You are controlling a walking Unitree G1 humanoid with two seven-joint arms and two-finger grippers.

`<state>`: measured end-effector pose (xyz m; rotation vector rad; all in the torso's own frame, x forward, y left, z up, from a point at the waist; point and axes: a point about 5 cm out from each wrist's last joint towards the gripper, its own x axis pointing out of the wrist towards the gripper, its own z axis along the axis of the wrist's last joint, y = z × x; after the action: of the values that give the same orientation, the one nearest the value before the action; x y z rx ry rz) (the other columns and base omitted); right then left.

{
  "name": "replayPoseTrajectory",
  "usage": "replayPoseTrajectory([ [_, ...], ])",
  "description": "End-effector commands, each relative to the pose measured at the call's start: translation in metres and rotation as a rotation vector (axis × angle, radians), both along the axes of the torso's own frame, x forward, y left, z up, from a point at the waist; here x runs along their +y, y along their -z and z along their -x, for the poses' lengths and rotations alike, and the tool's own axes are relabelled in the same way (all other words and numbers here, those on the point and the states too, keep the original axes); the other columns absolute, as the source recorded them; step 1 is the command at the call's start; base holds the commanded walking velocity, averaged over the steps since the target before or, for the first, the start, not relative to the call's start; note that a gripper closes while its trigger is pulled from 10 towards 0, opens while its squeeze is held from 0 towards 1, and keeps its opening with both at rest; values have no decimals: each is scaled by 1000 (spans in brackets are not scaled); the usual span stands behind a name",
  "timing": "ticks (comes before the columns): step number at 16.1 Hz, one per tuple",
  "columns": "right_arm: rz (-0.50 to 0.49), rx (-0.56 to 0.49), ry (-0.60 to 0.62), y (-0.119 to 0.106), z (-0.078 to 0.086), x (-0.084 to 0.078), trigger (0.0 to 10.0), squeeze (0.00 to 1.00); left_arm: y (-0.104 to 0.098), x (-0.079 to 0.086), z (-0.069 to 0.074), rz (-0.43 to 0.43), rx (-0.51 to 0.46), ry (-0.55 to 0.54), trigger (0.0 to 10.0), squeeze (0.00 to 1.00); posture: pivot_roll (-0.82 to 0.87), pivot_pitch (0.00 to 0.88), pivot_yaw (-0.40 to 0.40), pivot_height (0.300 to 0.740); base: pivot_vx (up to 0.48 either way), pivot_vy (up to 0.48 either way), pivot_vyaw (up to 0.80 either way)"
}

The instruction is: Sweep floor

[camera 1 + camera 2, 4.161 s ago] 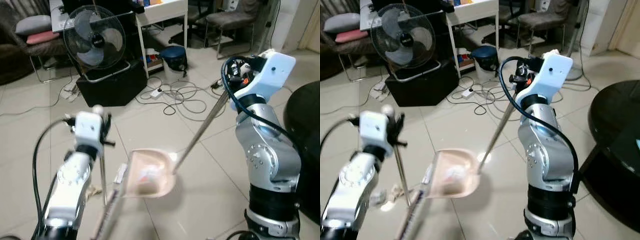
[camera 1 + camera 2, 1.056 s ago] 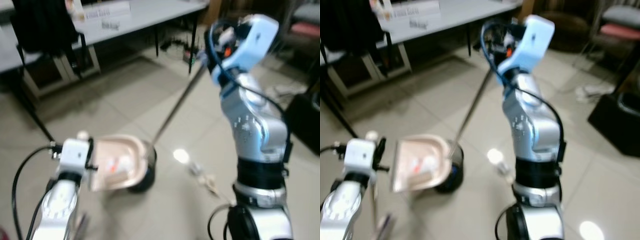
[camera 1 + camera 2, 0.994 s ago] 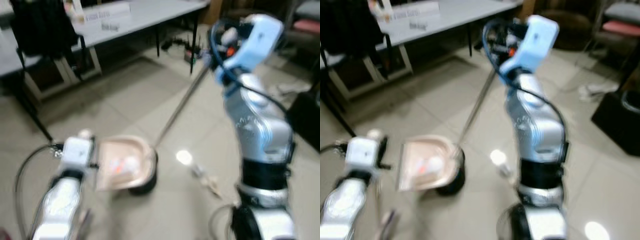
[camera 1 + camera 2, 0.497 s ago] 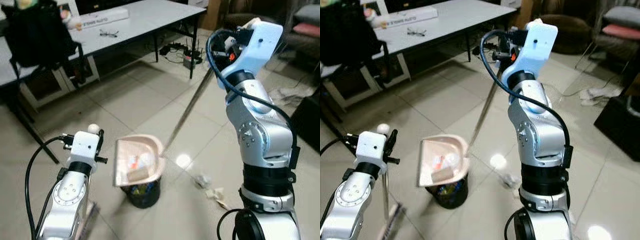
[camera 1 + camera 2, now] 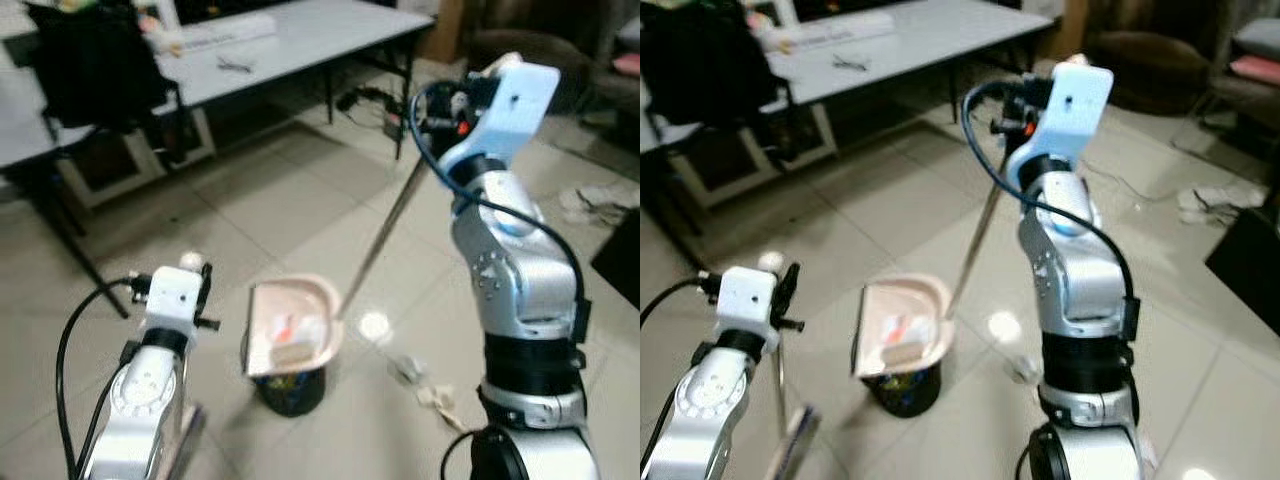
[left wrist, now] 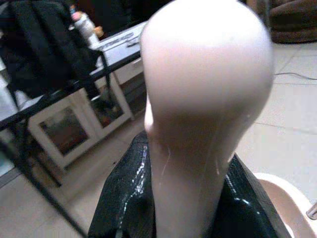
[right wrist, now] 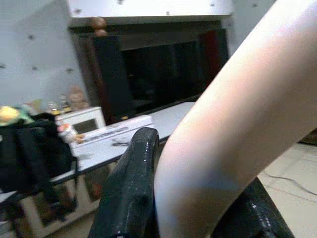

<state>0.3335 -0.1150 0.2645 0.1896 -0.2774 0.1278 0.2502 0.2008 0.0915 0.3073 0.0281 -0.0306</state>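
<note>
**Dustpan over the bin**

The pink dustpan (image 5: 292, 328) hangs right above the small black bin (image 5: 290, 388) on the floor. Bits of trash lie in the pan. The right hand (image 7: 198, 163) is closed on the long thin handle (image 5: 385, 228) of the pan. The left hand (image 6: 188, 198) is closed on the broom (image 5: 790, 440) stick, just under its round pink knob (image 6: 208, 64); the broom stands beside the bin.

To do this step well, I think the pan should tip slowly, so the trash slides into the bin and not past it. The pan looks like smooth plastic with a curved lip. More crumpled scraps (image 5: 425, 385) lie on the shiny tiles (image 5: 300, 200) near the bin.
</note>
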Motion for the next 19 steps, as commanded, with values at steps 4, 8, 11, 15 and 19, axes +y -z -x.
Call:
replayPoseTrajectory([
  [4, 51, -172, -95, -19, 3, 23, 10000, 0, -10, 1, -1, -24, -40, -10, 10000, 0, -65, 0, 67, 740, 0, 0, 0],
  [8, 177, -273, -251, -14, 11, 62, 10000, 0, -10, -1, 0, -21, -38, -10, 10000, 0, -59, 0, 59, 740, 0, 0, 0],
  [11, 323, -376, -339, -11, 20, 84, 10000, 0, -10, -2, 0, -20, -37, -12, 10000, 0, -58, 0, 56, 740, 0, 0, 0],
  [15, 429, -521, -446, -3, 40, 108, 10000, 0, -10, -1, 0, -18, -36, -18, 10000, 0, -58, 0, 53, 740, 0, 0, 0],
  [19, 469, -556, -525, 8, 53, 121, 10000, 0, -9, -1, -1, -17, -35, -18, 10000, 0, -57, 0, 52, 740, 0, 0, 0],
])
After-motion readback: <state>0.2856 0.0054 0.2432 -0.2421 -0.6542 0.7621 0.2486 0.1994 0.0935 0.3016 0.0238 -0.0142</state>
